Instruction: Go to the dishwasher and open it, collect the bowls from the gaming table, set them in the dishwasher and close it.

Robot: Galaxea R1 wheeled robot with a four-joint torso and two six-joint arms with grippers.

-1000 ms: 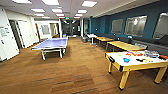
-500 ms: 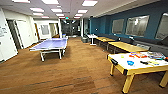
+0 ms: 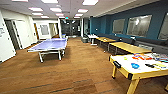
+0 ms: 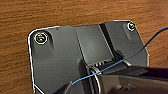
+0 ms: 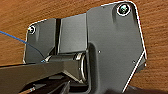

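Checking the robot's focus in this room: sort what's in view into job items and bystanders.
Job:
- gaming table, white top, yellow sides, at right
- small things on its top, possibly the bowls; too blurred to tell

Bystanders:
- blue table-tennis table
- yellow-topped tables along the blue wall
- wooden floor

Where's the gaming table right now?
In the head view the gaming table stands at the lower right, on the wooden floor, nearest of the tables along the blue wall, with the blue table-tennis table across the room to its left.
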